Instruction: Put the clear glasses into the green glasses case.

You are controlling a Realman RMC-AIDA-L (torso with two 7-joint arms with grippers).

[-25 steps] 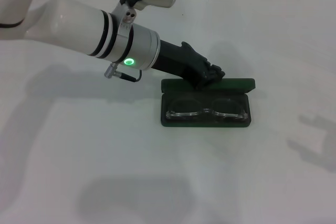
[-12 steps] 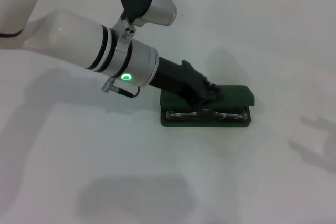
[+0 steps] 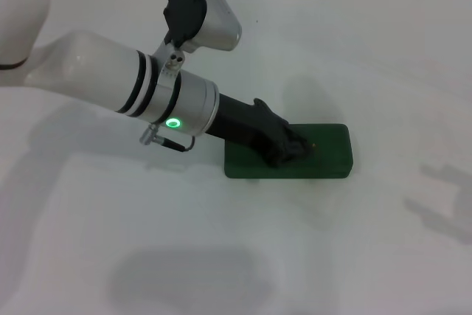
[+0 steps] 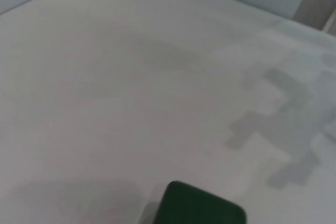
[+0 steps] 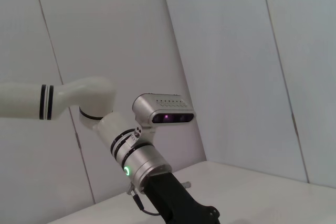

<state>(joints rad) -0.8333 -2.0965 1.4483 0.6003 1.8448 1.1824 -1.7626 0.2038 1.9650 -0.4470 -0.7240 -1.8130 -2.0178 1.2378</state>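
Observation:
The green glasses case (image 3: 324, 154) lies with its lid down on the white table, right of centre in the head view. The clear glasses are hidden; nothing of them shows outside the case. My left gripper (image 3: 293, 150) rests on top of the lid near its middle, its black fingers slightly open and holding nothing. One dark green corner of the case (image 4: 202, 206) shows in the left wrist view. The right wrist view looks across at my left arm (image 5: 142, 158). My right gripper is out of view.
The white table (image 3: 346, 248) spreads around the case on every side, with only shadows on it. A pale wall stands behind the table's far edge.
The case lid has gone from standing open, through half down, to fully down. My left gripper came forward and down with it. The glasses, seen lying in the case before, are now covered.

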